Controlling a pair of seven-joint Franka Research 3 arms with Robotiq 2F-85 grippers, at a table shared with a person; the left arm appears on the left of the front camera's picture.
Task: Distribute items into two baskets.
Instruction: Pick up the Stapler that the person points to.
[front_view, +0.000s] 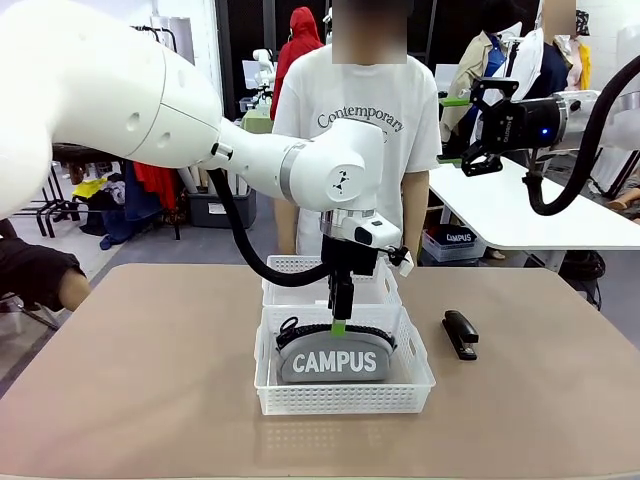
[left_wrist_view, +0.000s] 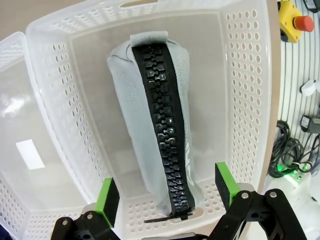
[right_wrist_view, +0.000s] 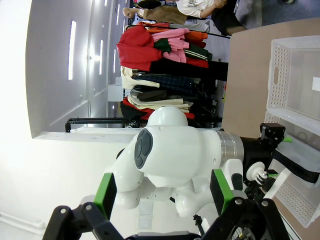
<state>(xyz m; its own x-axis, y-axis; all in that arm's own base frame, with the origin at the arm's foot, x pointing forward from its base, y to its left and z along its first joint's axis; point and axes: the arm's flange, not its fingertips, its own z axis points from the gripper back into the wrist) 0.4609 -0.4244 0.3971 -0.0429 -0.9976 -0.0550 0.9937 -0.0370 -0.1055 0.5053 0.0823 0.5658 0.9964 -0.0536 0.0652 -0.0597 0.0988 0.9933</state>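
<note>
Brown table (front_view: 150, 400): pouch (front_view: 335, 360) lies in near basket (front_view: 345, 400), mid-table; far basket (front_view: 290, 268) touching behind. Stapler (front_view: 460, 333) on table toward right edge. Left gripper (front_view: 339, 327) jaws apart over pouch; right gripper (front_view: 452, 130) raised, jaws apart.

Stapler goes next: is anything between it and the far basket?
Nothing visible: bare table lies between the stapler and the far basket. The left gripper hangs open over the pouch.

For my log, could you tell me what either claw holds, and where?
Nothing: the left claw stands open over the pouch; the right claw is open and empty.
</note>
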